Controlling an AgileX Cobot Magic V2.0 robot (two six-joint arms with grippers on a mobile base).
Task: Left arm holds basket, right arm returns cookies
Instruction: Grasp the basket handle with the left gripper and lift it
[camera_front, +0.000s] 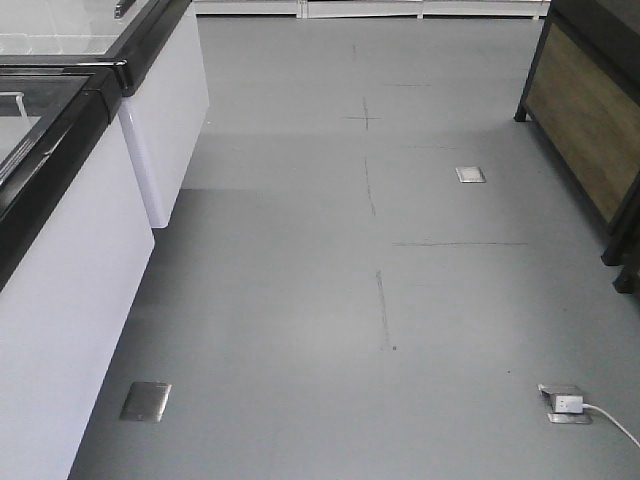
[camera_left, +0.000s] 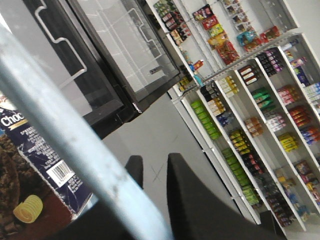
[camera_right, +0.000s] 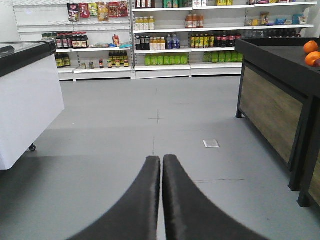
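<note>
The tall, slim navy-black cardboard cookie carton (camera_left: 37, 145), lettered "Choc…" in white, barcode face up, lies tilted at the lower left of the left wrist view. It sits behind a thick bar of the light blue plastic basket (camera_left: 65, 132) and has a ridged yellow curl printed on it.

It looks light and stiff, but thin-walled and glossy, so a hard squeeze would probably dent it. The narrow faces near mid-length look like the surest hold.

The left end effector (camera_left: 155, 160) shows two black fingers with floor visible between them. The blue bar crosses in front, and they clamp it. The right end effector (camera_right: 161, 159) has its fingers pressed together on nothing, aimed down an aisle well away from the carton.

Only the left wrist view shows carton and basket, against stocked white shelves (camera_left: 250, 100). The right wrist view alone shows oranges (camera_right: 311, 47) on a dark wood-panelled bench (camera_right: 272, 107). The front view offers grey floor (camera_front: 300, 300), a white chest freezer (camera_front: 60, 330) and a plugged floor socket (camera_front: 565, 403), with no arm in it.
</note>
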